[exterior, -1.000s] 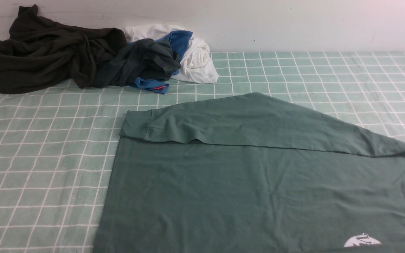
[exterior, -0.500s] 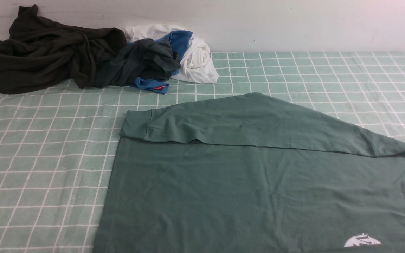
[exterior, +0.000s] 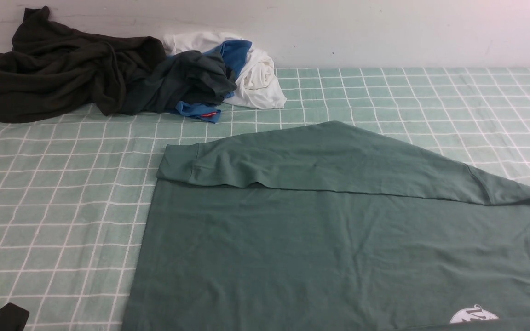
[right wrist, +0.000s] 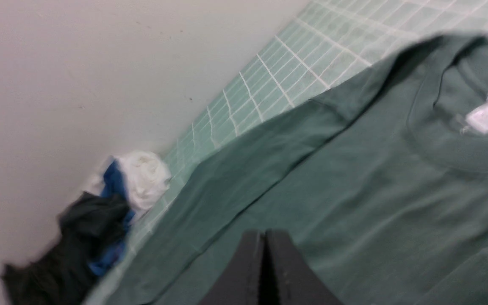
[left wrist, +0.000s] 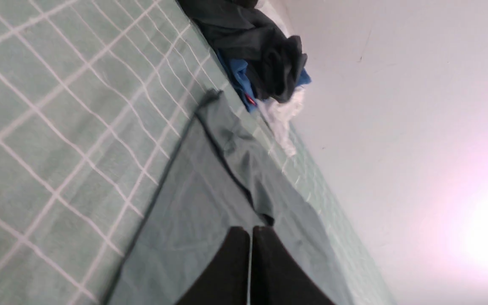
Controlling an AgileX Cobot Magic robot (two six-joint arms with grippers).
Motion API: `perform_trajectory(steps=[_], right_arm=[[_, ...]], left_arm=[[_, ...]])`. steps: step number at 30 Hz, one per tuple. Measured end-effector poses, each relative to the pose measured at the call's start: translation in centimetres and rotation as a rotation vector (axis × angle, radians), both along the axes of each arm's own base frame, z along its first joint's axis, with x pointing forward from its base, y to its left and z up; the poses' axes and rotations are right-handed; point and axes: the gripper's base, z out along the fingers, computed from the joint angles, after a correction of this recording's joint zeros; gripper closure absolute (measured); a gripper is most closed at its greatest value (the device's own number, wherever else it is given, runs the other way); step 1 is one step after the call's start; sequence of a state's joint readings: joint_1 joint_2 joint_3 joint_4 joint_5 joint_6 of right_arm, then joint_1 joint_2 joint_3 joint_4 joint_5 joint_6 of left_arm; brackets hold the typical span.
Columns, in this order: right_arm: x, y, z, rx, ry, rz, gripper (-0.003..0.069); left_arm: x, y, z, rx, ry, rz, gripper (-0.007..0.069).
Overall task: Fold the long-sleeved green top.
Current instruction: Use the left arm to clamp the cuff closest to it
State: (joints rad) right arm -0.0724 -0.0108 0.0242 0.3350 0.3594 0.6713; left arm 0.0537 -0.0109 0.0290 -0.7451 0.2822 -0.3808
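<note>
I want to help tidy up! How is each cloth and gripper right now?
green long-sleeved top: spread flat, far sleeve laid across its body.
black garment: crumpled by the wall.
grey-green, blue and white heap: bunched up.
left gripper: shut, empty.
right gripper: shut, empty.

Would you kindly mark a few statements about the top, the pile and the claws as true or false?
1. The top lies spread on the checked cloth. True.
2. Its sleeve lies over the body's far edge. True.
3. The left claw is open. False: it is shut and empty.
4. The right claw grips the top. False: it is shut on nothing.
5. The pile sits at the far right. False: it is at the far left.
</note>
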Motion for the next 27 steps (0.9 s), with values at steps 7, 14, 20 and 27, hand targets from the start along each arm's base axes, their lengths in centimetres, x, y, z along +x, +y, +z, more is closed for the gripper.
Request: perform_trajectory(steps=[7, 14, 20, 27], right_arm=[[0.0, 0.3, 0.0, 0.158, 0.003, 0.005, 0.0673], [0.0, 0.3, 0.0, 0.044, 0.002, 0.036, 0.0673], [-0.3, 0.5, 3.9, -0.31, -0.085, 0.115, 0.0673], [3.6, 0.5, 10.8, -0.681, 0.059, 0.244, 0.0673]], left_arm=[[0.0, 0.0, 0.1, -0.027, -0.005, 0.004, 0.0628], [-0.5, -0.1, 3.5, 0.286, -0.145, -0.029, 0.0628], [-1.0, -0.9, 7.9, 0.595, -0.19, -0.155, 0.0628], [3.5, -1.0, 11.8, 0.918, 0.234, -0.518, 0.0627]])
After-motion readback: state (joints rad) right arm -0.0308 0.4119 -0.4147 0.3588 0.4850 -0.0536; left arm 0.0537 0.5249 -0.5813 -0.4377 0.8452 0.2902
